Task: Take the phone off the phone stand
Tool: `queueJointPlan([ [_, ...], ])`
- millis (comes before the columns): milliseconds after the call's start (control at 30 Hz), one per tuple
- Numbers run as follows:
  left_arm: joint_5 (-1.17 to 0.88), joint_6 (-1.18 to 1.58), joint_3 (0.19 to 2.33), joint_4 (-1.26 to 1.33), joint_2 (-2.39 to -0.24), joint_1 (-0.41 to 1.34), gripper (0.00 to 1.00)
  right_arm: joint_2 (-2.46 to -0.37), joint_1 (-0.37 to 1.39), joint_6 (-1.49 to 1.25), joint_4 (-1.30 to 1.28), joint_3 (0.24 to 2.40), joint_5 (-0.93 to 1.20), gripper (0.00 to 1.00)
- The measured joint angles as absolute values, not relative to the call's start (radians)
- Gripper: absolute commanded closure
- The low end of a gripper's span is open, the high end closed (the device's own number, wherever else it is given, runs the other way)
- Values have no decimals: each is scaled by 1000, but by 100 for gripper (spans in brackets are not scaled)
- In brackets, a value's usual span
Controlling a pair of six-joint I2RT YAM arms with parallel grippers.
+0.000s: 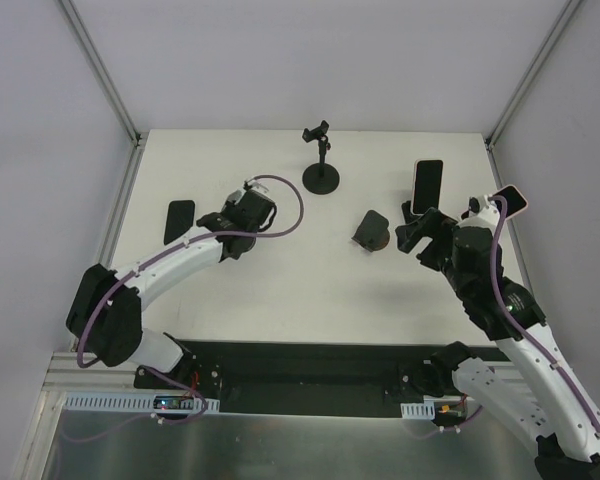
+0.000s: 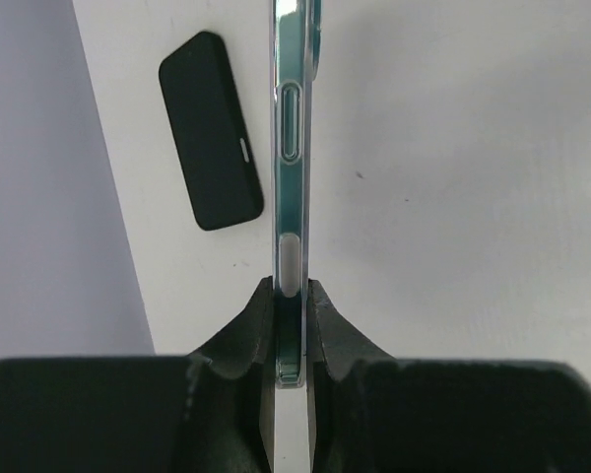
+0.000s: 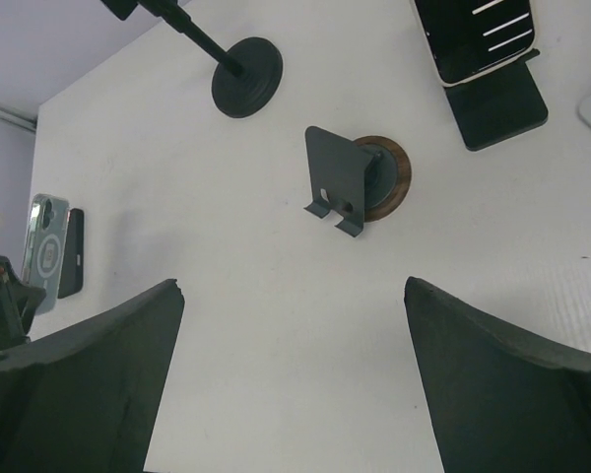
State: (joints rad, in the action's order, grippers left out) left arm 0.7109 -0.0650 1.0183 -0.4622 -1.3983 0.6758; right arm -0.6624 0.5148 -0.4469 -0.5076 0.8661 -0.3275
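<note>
White tabletop, pale grey enclosure walls, aluminium corner posts, brushed metal sheet in front, even light

My left gripper is pinched tight on the phone, arm stretched forward; my right gripper is spread wide, seemingly tilted downward, elbow bent.

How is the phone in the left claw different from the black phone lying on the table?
The held phone is pinched edge-on in the left claw, up off the table; the black phone lies flat on it, untouched. The held phone has a clear case with a greenish edge; the black phone is plain dark all over. Both are slim rectangles with rounded corners.
</note>
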Motion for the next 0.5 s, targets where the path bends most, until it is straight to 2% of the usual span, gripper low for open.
queueJointPlan([
  [233,707,-64,1066,-467,-1600,498,100,-653,505,-382,-554,870,-333,4],
  [500,682,-64,1159,-461,-1758,420,100,-653,488,-327,-582,891,-331,4],
])
